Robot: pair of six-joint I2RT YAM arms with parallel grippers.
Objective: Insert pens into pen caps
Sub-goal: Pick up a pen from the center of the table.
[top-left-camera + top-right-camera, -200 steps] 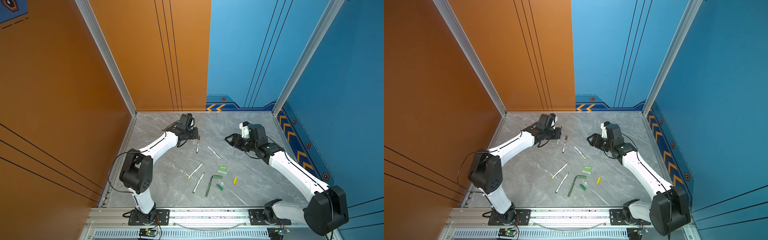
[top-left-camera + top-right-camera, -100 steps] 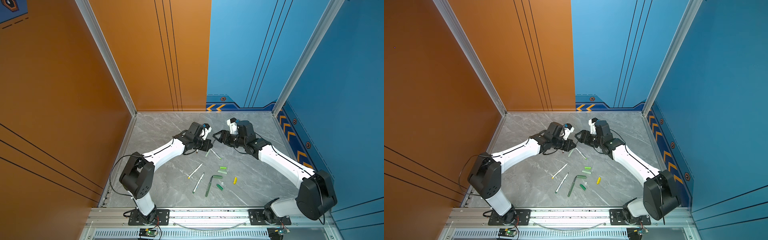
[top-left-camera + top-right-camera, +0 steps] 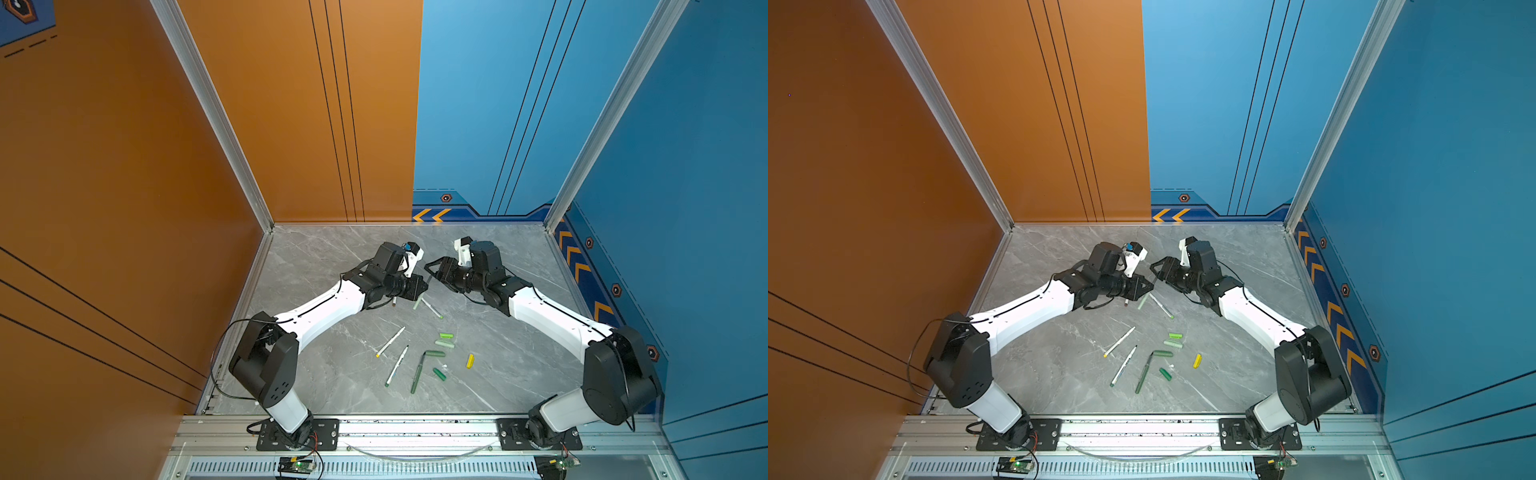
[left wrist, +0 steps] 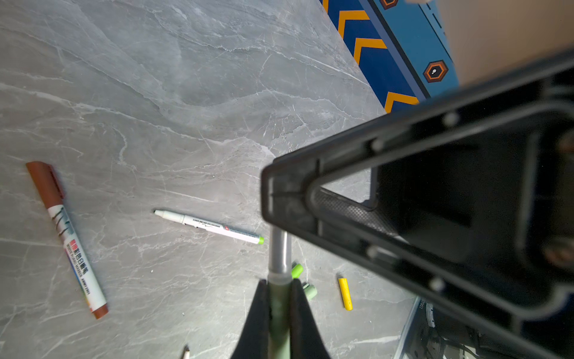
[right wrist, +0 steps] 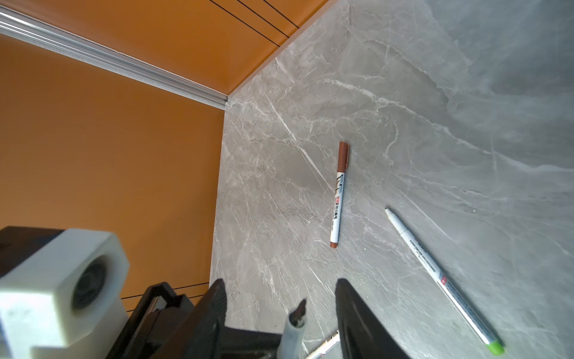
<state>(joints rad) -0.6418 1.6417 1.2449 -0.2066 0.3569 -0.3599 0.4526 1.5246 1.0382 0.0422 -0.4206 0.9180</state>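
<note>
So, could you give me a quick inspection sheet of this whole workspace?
Surface: grey marbled tabletop, no spills seen.
Job's things: sage-green pen gripped; brown pen capped; four other pens and five loose caps lying apart.
Clutter: tiny white speck near the caps.
Grippers: left gripper shut on the sage-green pen; right gripper open around its tip.
Cables: black cable looped at the left arm's base.
Surroundings: orange wall, blue wall, metal front rail.

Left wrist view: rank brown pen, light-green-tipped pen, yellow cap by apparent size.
1. brown pen, longest and thickest
2. light-green-tipped pen, shorter and thinner
3. yellow cap, far the shortest
No near ties.
</note>
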